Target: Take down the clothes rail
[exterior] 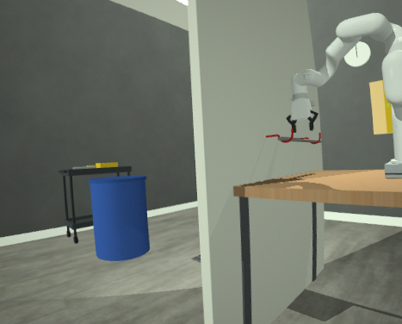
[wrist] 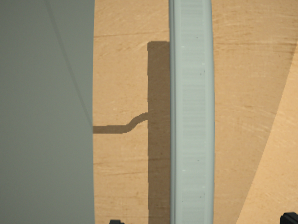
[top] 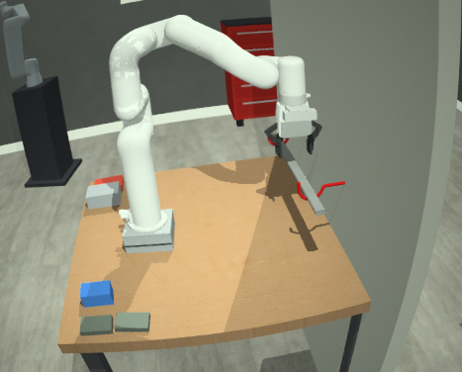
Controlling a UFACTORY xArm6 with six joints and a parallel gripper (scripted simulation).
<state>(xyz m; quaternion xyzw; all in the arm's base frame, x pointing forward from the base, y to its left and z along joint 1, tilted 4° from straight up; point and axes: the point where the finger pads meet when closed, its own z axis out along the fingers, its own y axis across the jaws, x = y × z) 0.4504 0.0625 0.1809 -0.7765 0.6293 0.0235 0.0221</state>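
The jaws stand wide open with nothing between them. In the top view, one gripper hangs at upper right of centre, above the far end of one grey rail. The rail rests on two red hooks: one juts from the wall at mid-right, the other shows just behind the left finger. On the wooden table sit one blue block, two dark grey pads at lower left, and one grey box at mid-left.

In the exterior view, the gripper hovers at upper right, just over the rail, which lies level on both hooks, well above the table. One blue barrel stands at left.

In the wrist view, the rail runs top to bottom right of centre, beside the wall filling the left side.
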